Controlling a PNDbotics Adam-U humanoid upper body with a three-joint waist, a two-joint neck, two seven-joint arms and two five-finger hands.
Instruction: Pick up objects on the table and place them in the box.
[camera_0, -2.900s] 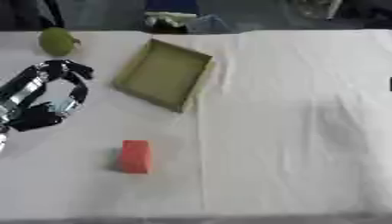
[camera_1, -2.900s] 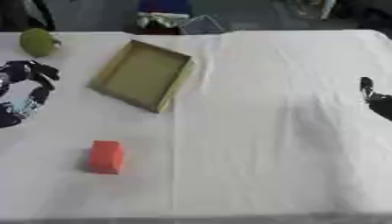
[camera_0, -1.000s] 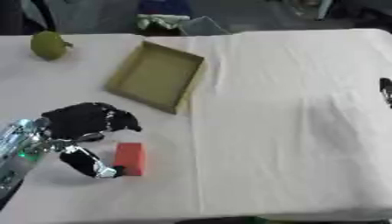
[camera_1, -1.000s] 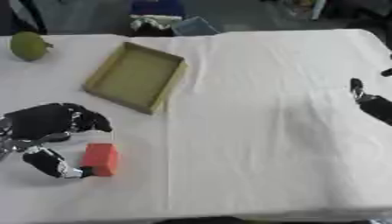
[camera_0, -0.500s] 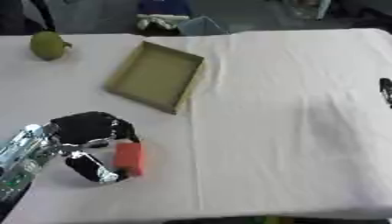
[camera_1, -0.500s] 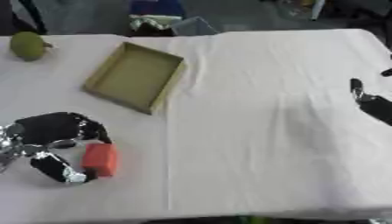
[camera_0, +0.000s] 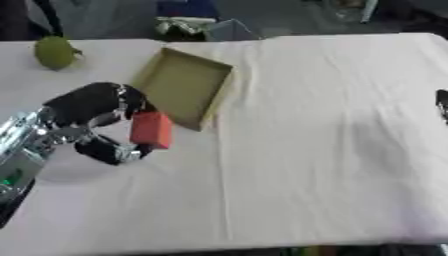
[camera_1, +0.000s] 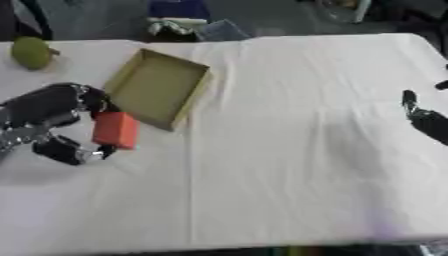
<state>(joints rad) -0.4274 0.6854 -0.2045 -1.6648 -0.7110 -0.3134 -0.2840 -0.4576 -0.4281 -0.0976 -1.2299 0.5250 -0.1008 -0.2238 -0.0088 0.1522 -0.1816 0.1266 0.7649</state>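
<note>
Table (camera_0: 332, 165) under a white cloth fills both views; its near edge shows along the bottom, and the clutter beyond its far edge is too blurred to name. Box (camera_0: 185, 85), a shallow olive-tan cardboard tray with low walls, lies askew on the cloth, interior bare. Left hand (camera_0: 92, 107), black with silver joints, sits just left of the box's near corner, forearm cut off at the frame's left edge; fingers above and thumb below are curled round the red block (camera_0: 151, 129), whose left side they hide. Block is a plain orange-red cuboid, upright, close beside the box's near corner. Right hand (camera_1: 424, 120) shows only as dark fingers at the right edge, well right of the box; their pose is unreadable. Green round fruit (camera_0: 55, 52) rests left of the box's far corner.
</note>
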